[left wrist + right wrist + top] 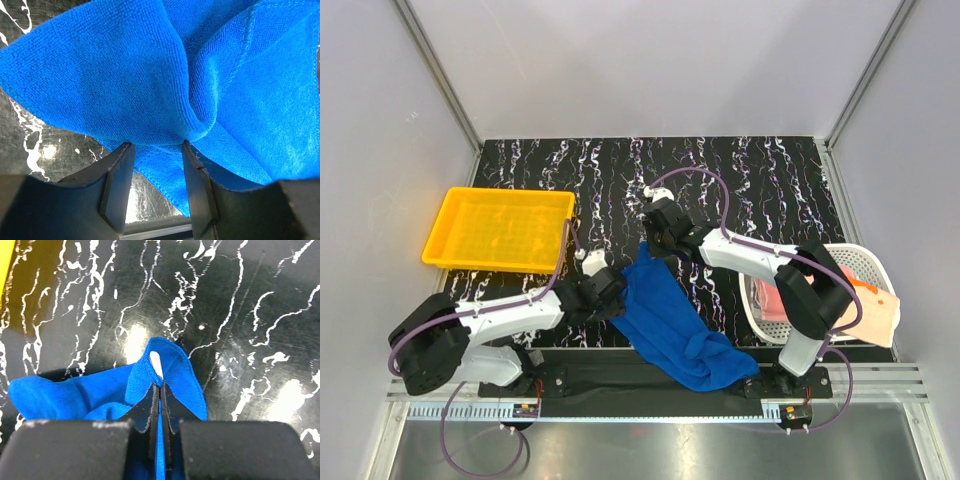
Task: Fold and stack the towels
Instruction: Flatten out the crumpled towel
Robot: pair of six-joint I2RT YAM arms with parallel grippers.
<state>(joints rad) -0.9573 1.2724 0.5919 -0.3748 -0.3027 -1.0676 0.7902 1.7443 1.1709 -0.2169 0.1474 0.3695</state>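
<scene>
A royal blue towel (672,322) lies rumpled on the black marbled table between the two arms. My right gripper (656,243) is shut on its far corner; in the right wrist view (160,386) the jaws pinch the blue hem (172,365) with its white tag. My left gripper (617,290) is at the towel's left edge. In the left wrist view (156,145) its fingers stand apart, with the blue towel (150,75) draped over the tips and an edge hanging between them. More towels, a pink one (772,300) and an orange-printed one (876,308), sit in the basket.
A yellow plastic tray (500,228) stands at the left of the table. A white mesh basket (868,258) stands at the right edge beside the right arm's base. A black rail (620,378) runs along the near edge, partly under the towel.
</scene>
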